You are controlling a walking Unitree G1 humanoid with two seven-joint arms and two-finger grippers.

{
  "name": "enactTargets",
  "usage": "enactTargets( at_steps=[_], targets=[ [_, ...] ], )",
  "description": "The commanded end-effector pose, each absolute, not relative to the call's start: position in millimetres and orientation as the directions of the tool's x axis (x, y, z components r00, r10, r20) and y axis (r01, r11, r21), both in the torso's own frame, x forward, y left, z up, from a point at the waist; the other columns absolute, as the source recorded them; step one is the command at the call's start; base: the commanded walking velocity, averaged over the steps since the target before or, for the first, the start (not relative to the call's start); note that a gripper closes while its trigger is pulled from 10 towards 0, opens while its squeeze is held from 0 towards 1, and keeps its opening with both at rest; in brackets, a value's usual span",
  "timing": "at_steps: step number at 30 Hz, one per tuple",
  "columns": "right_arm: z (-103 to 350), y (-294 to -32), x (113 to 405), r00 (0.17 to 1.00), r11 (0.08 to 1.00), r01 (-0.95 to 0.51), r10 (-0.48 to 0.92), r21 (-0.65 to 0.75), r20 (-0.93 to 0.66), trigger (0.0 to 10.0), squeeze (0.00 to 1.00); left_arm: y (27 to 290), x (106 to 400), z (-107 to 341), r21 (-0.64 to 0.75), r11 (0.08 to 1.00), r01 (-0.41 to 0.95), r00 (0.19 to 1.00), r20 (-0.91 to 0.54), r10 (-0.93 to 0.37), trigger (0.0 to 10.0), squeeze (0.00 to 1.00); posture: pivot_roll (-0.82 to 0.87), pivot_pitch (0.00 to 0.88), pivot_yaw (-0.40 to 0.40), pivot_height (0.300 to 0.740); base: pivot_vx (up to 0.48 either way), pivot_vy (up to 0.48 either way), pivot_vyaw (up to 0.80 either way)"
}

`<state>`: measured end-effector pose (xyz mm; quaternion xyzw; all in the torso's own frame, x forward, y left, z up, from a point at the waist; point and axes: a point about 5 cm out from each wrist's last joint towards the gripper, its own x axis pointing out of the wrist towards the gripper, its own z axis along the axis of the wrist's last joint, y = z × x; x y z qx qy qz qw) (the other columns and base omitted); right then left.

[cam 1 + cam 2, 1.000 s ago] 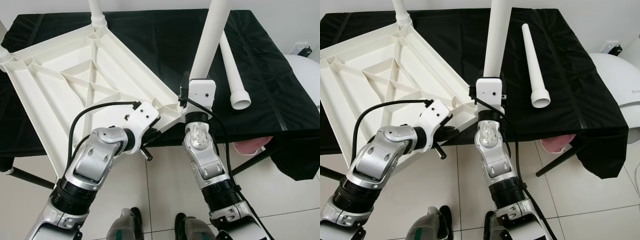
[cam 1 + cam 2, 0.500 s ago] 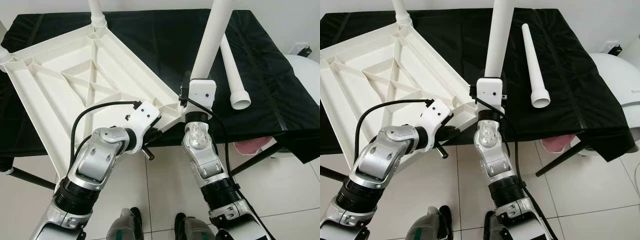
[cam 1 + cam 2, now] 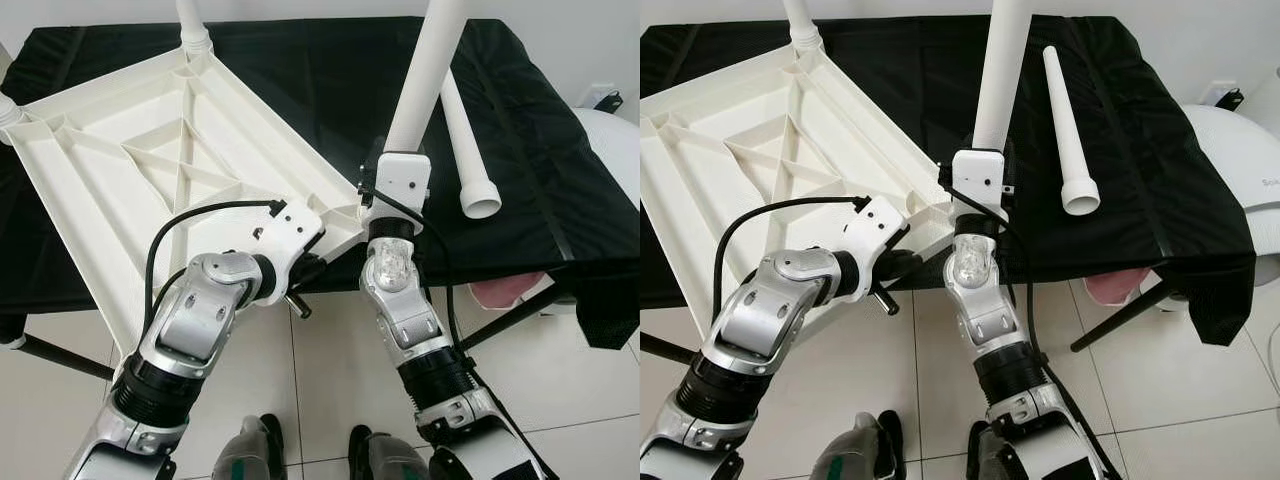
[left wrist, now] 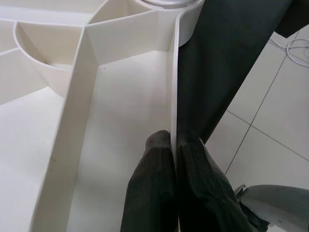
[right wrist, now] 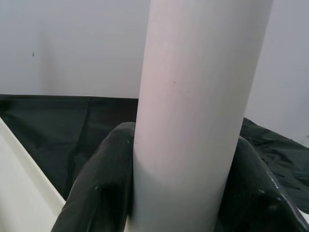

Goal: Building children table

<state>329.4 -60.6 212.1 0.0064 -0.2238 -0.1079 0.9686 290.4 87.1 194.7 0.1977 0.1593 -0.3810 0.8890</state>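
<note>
So the left gripper pinches the upturned ribbed white plastic tabletop by its rim, while the right gripper clamps a long white plastic leg tube.

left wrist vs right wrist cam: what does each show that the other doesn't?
Left wrist view: the left gripper with its jaws pinched on the thin rim of the upturned white tabletop, tiled floor beyond. Right wrist view: the right gripper with its jaws clasping the upright white leg, wall behind. Both: the black cloth and a bit of tabletop.
</note>
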Motion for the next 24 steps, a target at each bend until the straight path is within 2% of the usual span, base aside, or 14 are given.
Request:
enactTargets(
  at_steps=[1, 24],
  targets=[
    [152.0, -93.0, 334.1, 0.907, 0.920, 0.392, -0.388, 0.012, 0.163, 10.0, 0.00, 110.8, 301.2, 222.6, 0.345, 0.779, 0.523, 0.849, -0.292, -0.440, 10.0, 0.00, -0.02, 0.231, -0.008, 0.740, 0.000, 0.000, 0.00],
    [141.4, -88.3, 327.9, 0.913, 0.923, 0.384, -0.381, 0.004, 0.145, 10.0, 0.00, 111.5, 303.2, 227.6, 0.340, 0.792, 0.507, 0.859, -0.279, -0.430, 10.0, 0.00, -0.02, 0.240, -0.008, 0.740, 0.000, 0.000, 0.00]
  ],
)
